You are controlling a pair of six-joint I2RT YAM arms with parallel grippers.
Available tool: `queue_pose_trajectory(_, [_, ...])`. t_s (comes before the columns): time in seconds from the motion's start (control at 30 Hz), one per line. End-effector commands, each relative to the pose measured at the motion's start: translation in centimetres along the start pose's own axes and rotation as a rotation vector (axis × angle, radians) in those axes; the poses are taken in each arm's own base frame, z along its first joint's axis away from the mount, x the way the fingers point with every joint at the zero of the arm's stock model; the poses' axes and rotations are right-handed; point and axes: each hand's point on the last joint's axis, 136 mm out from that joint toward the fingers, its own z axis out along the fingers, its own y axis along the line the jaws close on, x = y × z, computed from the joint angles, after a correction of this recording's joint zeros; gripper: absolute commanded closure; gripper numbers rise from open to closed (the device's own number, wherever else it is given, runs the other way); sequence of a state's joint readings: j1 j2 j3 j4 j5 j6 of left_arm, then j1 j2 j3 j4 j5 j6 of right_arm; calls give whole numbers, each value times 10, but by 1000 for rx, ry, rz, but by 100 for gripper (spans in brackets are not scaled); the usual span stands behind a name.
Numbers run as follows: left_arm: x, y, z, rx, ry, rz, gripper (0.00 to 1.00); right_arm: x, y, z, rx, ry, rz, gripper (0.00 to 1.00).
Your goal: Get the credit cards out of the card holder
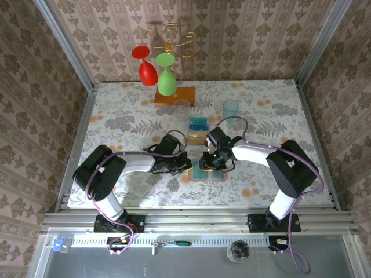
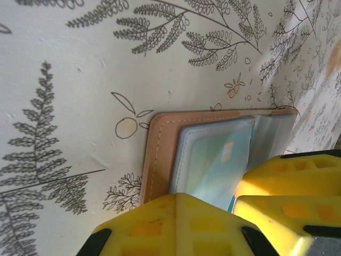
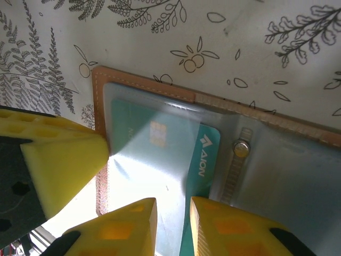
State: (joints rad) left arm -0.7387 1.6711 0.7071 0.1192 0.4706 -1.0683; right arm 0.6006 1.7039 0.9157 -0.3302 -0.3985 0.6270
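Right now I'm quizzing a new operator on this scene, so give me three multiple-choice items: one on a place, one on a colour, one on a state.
1. Where does the loose stack of cards lie? A on the rack's base; B on the table beyond the card holder; C in the blue cup.
2. What colour is the card in the holder's clear pocket? A red; B teal; C black.
3. How is the card holder? A folded shut; B lifted off the table; C lying open.
Answers: 1 B, the top view shows it on the cloth past the holder; 2 B, teal shows through the pocket; 3 C, its pockets and snap stud face up.
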Motion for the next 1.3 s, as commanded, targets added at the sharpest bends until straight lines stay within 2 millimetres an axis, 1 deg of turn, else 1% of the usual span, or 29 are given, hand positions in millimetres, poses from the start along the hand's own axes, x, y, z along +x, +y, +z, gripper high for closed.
queue_pose_trajectory(0.0, [5,16,3,-57,13,4,97,3,-5,-6,54,3,-13,76])
queue_pose_trajectory(0.3, [3,11,2,-51,14,13,97,3,-4,-13,60,-11,-17,76])
queue_pose_trajectory(0.83, [-3,-18,-14,-15,-10,56,96,4,-4,-17,61,-22,-23,75])
queue_pose_trajectory(0.93, [0,-24,-13,-12,-3,69,96,4,-3,-18,58,-26,-25,75])
queue_pose_trajectory(1.13, [3,-28,-5,-22,13,85,96,3,-3,-20,56,-32,-24,75])
queue_pose_trajectory(1.27, [6,-25,-1,-31,23,85,96,4,-3,-21,58,-35,-23,75])
